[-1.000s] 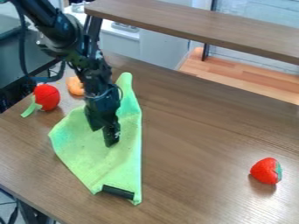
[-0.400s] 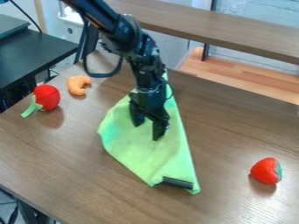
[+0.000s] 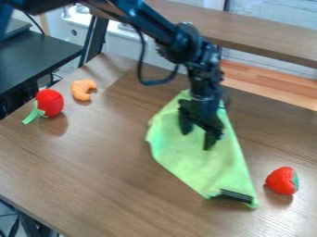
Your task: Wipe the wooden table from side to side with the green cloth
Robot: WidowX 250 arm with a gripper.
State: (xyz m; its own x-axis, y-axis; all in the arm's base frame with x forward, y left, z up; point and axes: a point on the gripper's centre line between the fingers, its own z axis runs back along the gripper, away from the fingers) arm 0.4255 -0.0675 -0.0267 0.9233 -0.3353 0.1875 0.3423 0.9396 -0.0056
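The black gripper (image 3: 198, 139) points down over the middle of a light green cloth (image 3: 204, 162), its two fingers spread apart with green cloth visible between them. Both tips look to be on or just above the cloth; exact contact cannot be told. The cloth lies spread on the brown table, its upper part partly behind the gripper and its lower end narrowing toward the front right. A black strip (image 3: 236, 196) crosses that lower end. To the right of the cloth sits a red strawberry (image 3: 283, 180) with a green top.
On the left of the table (image 3: 93, 171) lie a red round toy (image 3: 49, 102) with a green stem and an orange curved toy (image 3: 82, 90). A raised wooden shelf (image 3: 248, 34) runs behind the table. A dark side table (image 3: 43, 55) stands at the upper left.
Arm and gripper have moved right across the table, and the green cloth has slid along beneath the gripper, nearer the strawberry. The orange toy, partly hidden at first, shows fully.
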